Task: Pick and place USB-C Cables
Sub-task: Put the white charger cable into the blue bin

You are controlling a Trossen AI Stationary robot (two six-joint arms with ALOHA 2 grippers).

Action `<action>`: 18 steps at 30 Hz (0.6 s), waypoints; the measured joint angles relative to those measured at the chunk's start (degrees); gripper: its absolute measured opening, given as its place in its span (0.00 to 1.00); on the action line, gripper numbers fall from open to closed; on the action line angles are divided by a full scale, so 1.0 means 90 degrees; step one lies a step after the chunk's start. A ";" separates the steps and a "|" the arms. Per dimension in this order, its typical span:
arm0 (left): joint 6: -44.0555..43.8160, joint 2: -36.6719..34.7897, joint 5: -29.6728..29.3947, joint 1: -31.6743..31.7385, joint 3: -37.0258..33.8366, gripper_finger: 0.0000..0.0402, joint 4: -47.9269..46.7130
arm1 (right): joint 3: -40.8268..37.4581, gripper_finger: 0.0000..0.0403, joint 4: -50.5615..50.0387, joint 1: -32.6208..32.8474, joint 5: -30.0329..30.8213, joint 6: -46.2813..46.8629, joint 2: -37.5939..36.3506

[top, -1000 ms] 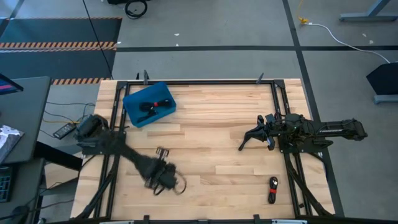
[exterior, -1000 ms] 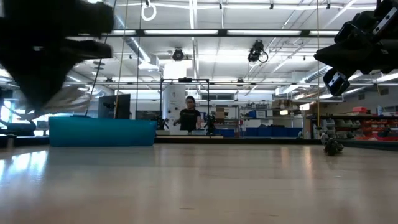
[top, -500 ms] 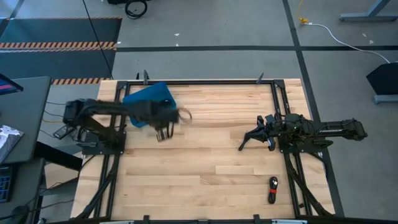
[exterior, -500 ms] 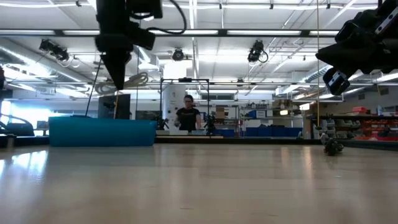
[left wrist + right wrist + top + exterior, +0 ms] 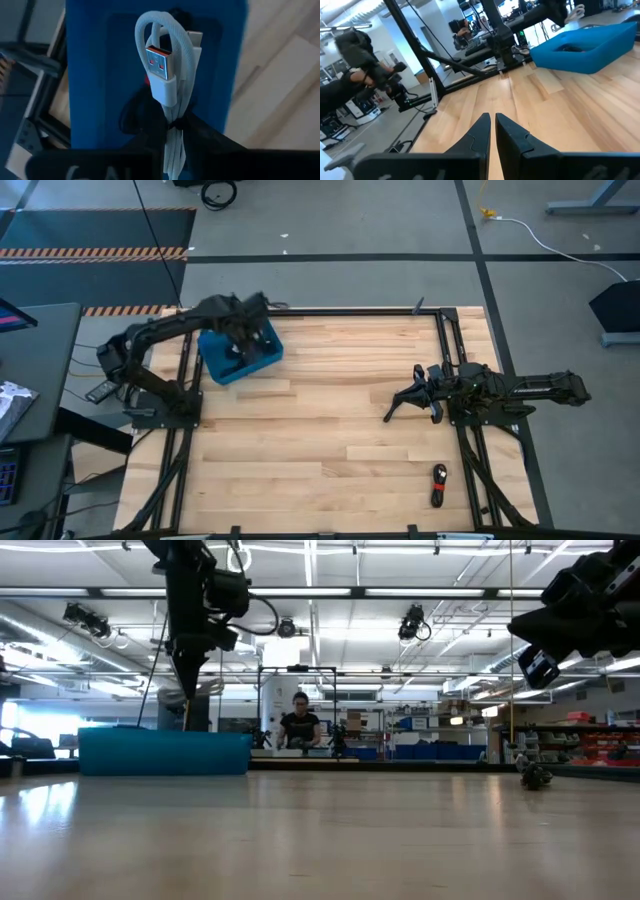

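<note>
My left gripper (image 5: 243,340) (image 5: 188,690) hovers over the blue bin (image 5: 238,352) (image 5: 95,70) at the table's far left. It is shut on the whitish-grey coiled cable (image 5: 167,85). Dark cables lie in the bin under it (image 5: 131,116). The black-and-red cable (image 5: 438,483) lies flat on the table near the right near corner. My right gripper (image 5: 396,406) (image 5: 492,127) waits above the table's right side with its fingers shut, touching nothing. It faces the bin (image 5: 590,47). My left gripper pinches the whitish-grey cable between its two fingers (image 5: 210,137) at the bundle's bound waist (image 5: 172,120), coming from above and pointing down. The looped end with the white plug (image 5: 161,70) sticks out past the fingertips. The cable is lifted clear above the bin.
Black frame rails run along the table's left, right and far edges (image 5: 330,311). Bare wood lies between the two arms (image 5: 320,420). A long white cord with a yellow end lies on the floor beyond the table (image 5: 560,240). A person stands far behind the table (image 5: 300,725).
My left gripper, shut on the whitish-grey cable, has risen from the table's near left area and swung toward the far edge. It now stands over the blue bin. The cable travelled with it, lifted clear of the table. My right arm has kept still.
</note>
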 joint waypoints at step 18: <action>0.0588 0.0965 0.0437 0.1360 0.0002 0.12 0.0210 | 0.0000 0.08 0.0257 0.0000 0.0002 -0.0852 -0.0002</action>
